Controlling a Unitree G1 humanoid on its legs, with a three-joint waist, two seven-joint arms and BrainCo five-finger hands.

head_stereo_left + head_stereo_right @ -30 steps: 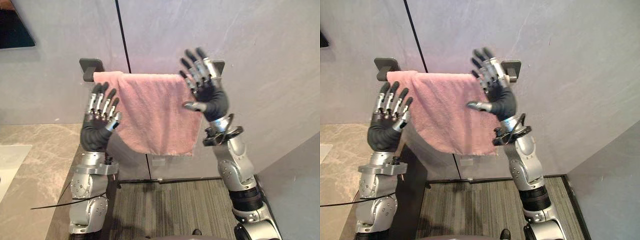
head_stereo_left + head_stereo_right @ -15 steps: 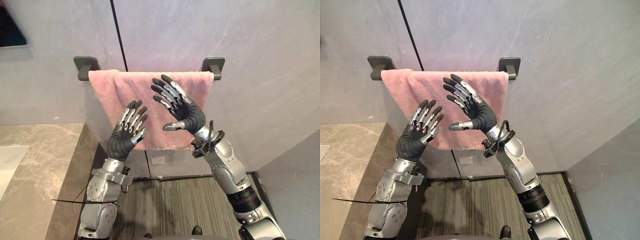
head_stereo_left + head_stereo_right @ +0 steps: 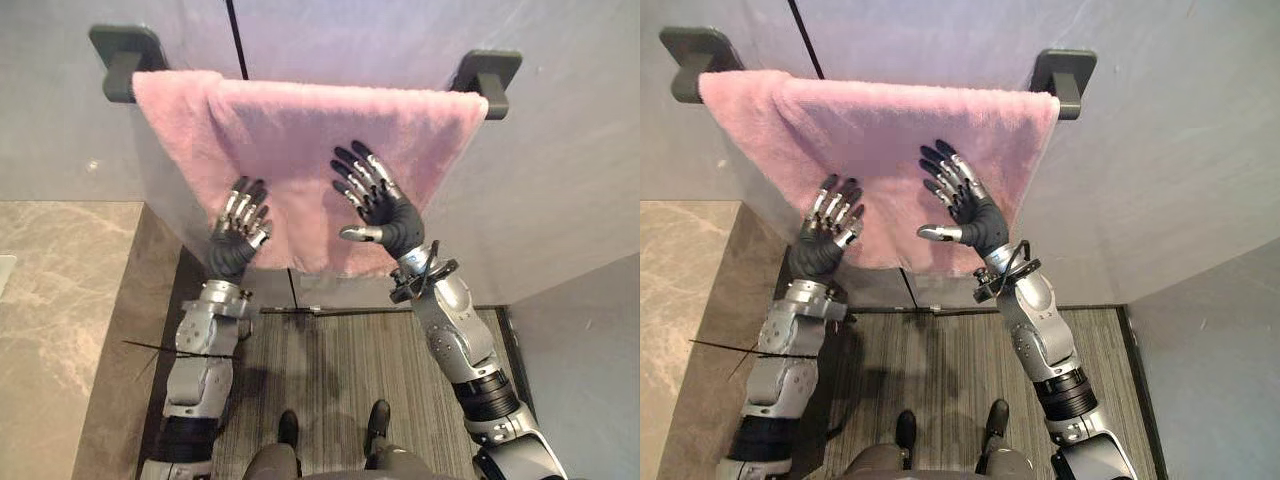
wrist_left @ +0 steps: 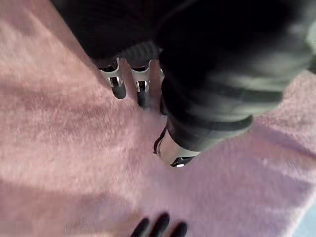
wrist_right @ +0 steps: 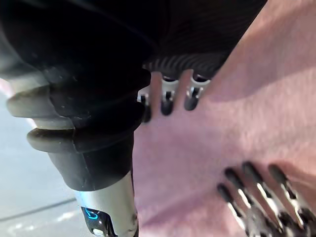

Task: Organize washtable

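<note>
Hanging on the wall bar, the pink towel had the left hand and the right hand up close before it, fingers straight and wide.

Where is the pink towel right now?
In the eye views the pink towel hangs across the top between two dark brackets on the wall, left hand and right hand open before it.

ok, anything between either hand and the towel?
Nothing visible. The left hand and right hand are both open, right in front of the pink towel draped over the wall rail. Whether they touch it can't be told.
</note>
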